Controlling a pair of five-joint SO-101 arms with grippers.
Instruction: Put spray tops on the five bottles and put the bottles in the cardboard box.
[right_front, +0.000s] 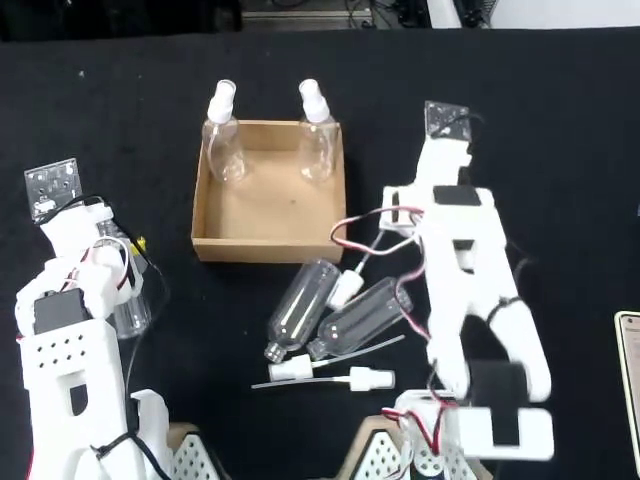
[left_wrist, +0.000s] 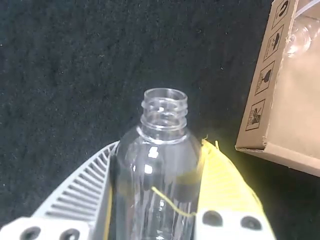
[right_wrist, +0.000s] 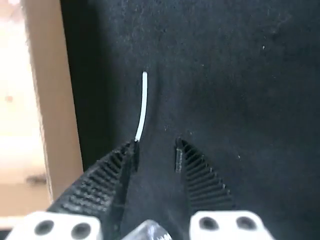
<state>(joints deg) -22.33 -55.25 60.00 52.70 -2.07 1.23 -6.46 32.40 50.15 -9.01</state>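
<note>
My left gripper (left_wrist: 161, 147) is shut on a clear, topless bottle (left_wrist: 165, 110), held upright left of the cardboard box (right_front: 268, 248); from above the bottle (right_front: 122, 295) stands beside the arm. Two bottles with spray tops (right_front: 222, 140) (right_front: 316, 135) stand along the box's far wall. Two bare bottles (right_front: 300, 305) (right_front: 360, 318) lie in front of the box, a spray top (right_front: 345, 290) between them. My right gripper (right_wrist: 155, 145) hangs open beside the box wall (right_wrist: 47, 100). A thin white tube (right_wrist: 143, 102) runs out from behind one fingertip, and something pale sits low between the jaws.
Two more spray tops (right_front: 290, 370) (right_front: 368, 378) with long tubes lie near the front edge. The right arm (right_front: 455, 250) rises right of the lying bottles. A phone lies at the right edge. Black cloth covers the table.
</note>
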